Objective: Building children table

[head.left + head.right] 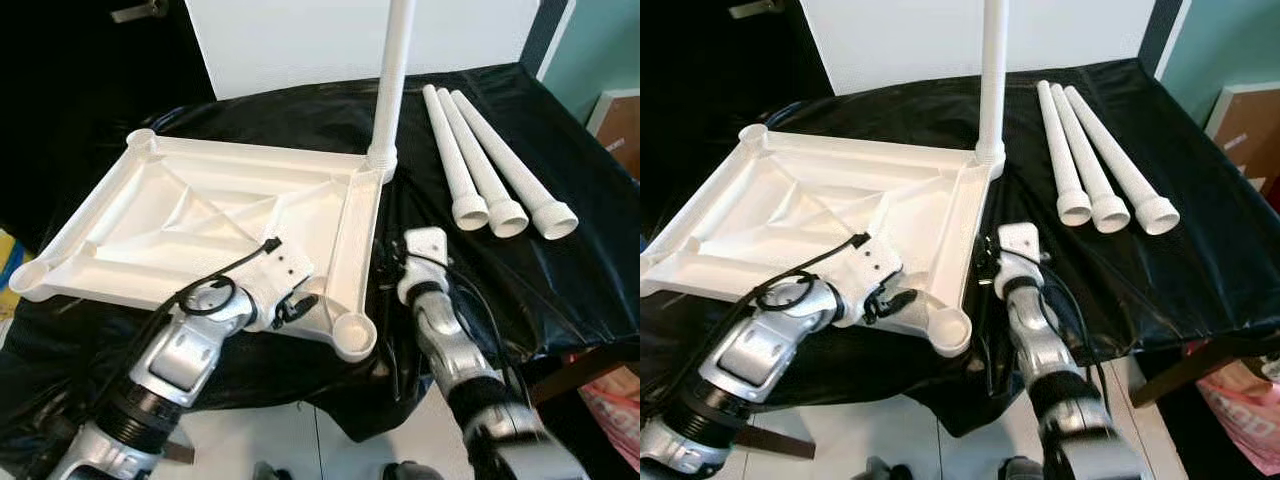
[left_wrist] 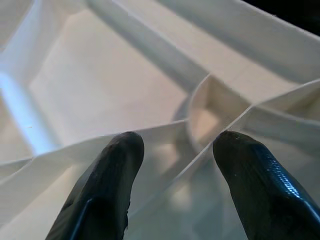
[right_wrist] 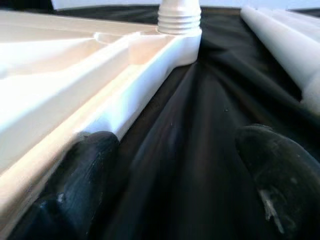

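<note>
From the left eye view, a white plastic table top point(image 1: 200, 225) lies upside down on the black plastic sheet point(image 1: 500, 270), ribbed underside up like a shallow tray with nothing loose in it. One white plastic leg point(image 1: 392, 80) stands upright, screwed into the corner socket at 1 o'clock; the socket at 5 o'clock point(image 1: 352, 335) is bare. Three loose white tapered legs point(image 1: 485, 165) lie side by side at 2 o'clock, apart from the top. The left gripper point(image 1: 285, 262) rests over the top's near rib area; the right gripper point(image 1: 420, 240) sits on the sheet just beside the top's right edge.

The left wrist view adds the left fingers point(image 2: 107, 190) spread apart over crossing ribs, holding nothing.

The right wrist view shows the right fingers point(image 3: 75, 190) wide apart, one against the rim, and the leg's threaded collar point(image 3: 179, 16).
</note>
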